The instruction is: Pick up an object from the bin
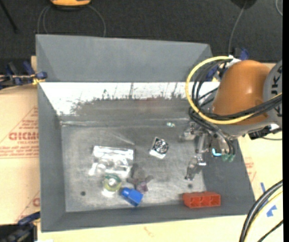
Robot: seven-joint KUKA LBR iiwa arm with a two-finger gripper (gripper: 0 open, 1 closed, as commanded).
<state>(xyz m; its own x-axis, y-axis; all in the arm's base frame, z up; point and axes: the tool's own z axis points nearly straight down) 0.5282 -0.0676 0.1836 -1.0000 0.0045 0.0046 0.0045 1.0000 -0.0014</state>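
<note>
My gripper [192,169] hangs over the right part of the bin floor, below the orange wrist cover; nothing shows between its fingers. A red block [201,200] lies just below it, near the bin's front right corner. A small black-and-white packet [159,147] lies to its left, near the middle of the floor.
Left of centre lie a clear plastic bag [112,159], a small tape roll [111,184], a blue cap-like piece [131,196] and a dark purple thing [140,180]. The arm and its cables overhang the bin's right wall.
</note>
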